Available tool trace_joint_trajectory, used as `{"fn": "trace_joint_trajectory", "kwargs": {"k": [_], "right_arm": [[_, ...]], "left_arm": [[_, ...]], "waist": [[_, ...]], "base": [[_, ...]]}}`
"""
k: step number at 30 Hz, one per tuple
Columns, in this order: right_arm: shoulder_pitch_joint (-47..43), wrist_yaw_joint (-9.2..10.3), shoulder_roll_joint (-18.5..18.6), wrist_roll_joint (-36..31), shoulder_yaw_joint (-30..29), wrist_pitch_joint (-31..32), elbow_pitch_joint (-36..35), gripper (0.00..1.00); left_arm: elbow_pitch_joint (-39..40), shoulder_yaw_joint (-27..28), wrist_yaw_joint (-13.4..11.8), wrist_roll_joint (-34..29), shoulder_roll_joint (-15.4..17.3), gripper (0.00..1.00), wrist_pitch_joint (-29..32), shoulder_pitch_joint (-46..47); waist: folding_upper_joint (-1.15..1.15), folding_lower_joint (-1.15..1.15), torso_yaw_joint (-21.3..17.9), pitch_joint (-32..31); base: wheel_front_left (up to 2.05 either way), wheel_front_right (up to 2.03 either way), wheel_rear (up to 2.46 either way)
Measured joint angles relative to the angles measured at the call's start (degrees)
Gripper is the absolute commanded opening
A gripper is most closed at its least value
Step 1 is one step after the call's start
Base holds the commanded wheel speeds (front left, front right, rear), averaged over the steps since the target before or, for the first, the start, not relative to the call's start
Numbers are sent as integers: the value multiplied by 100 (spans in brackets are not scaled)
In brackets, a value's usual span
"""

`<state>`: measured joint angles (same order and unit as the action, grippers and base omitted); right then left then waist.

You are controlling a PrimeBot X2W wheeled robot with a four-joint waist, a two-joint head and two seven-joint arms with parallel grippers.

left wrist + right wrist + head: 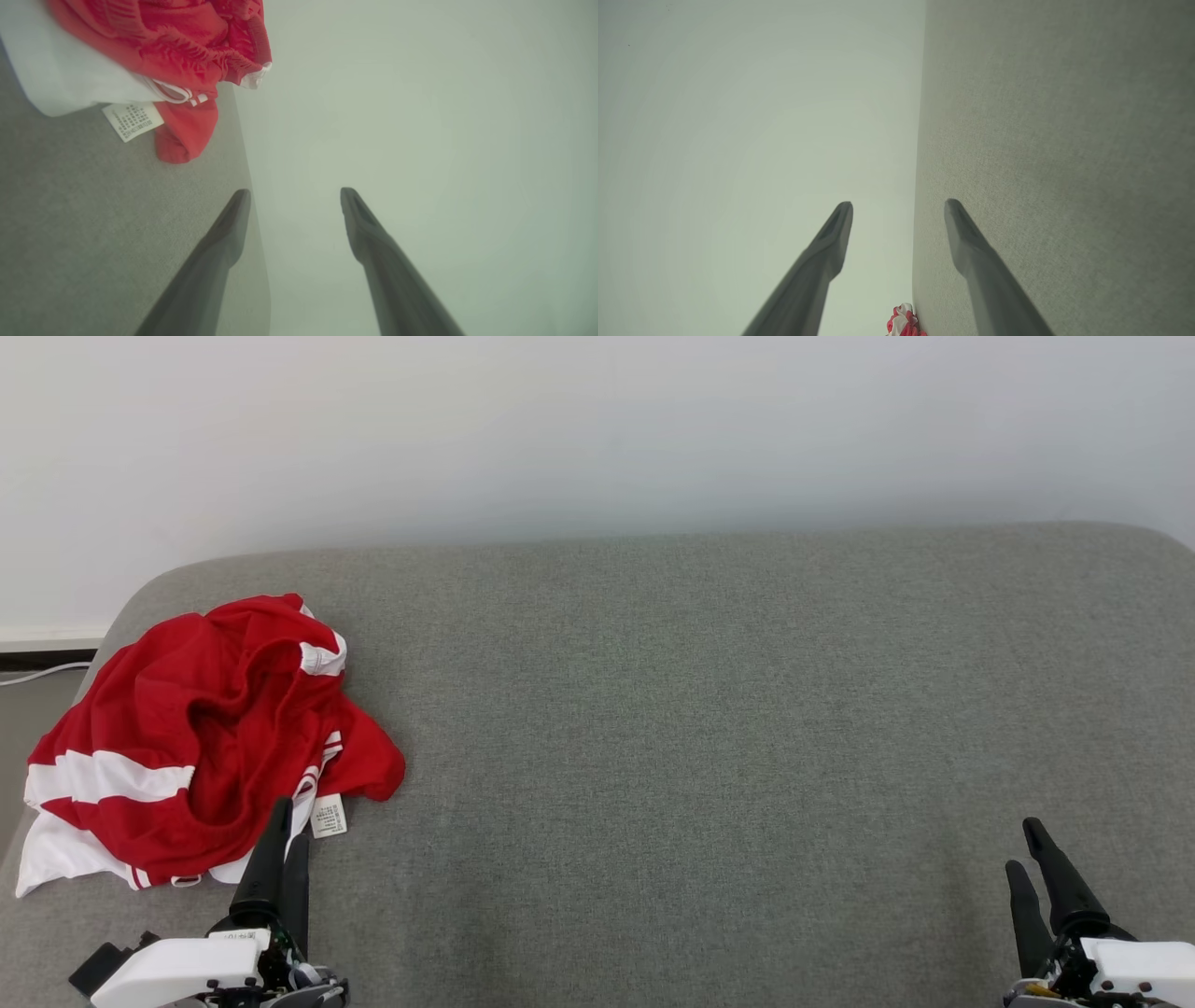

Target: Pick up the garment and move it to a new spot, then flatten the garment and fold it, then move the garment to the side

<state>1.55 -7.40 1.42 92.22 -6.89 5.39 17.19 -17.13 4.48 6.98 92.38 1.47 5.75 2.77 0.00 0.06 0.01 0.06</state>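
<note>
Grippers: nearest us we find the left gripper (289, 826) and the right gripper (1023, 847), both spread wide and empty.
Reach: the left gripper's tips lie just beside the near edge of the garment (187, 747); the right gripper stands well apart from it.
Garment: red with white bands, crumpled in a heap at the left end of the grey padded surface (700, 709), its care label (328, 815) poking out.
Handling: we judge it light, limp and sturdy; it should sag and trail when lifted.
Hold: we would pinch the gathered band (187, 49) or a thick fold, not the care label.
Beyond: bare surface stretches rightward, offering a new spot; a pale wall (597, 429) closes the far side.
</note>
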Motion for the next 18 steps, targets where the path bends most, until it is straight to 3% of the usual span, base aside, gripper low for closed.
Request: {"fn": "trace_joint_trajectory", "kwargs": {"k": [11,18], "right_arm": [[20,0,60,-368,60,-193,-54,100],[29,0,101,-1089,97,-308,-238,100]], "left_arm": [[99,-105,0,-223,67,100,-232,1],[187,-165,1,-761,154,100,-374,8]], "waist": [[0,-4,2,13],[0,-4,6,19]], "base": [[0,0,0],[0,0,0]]}}
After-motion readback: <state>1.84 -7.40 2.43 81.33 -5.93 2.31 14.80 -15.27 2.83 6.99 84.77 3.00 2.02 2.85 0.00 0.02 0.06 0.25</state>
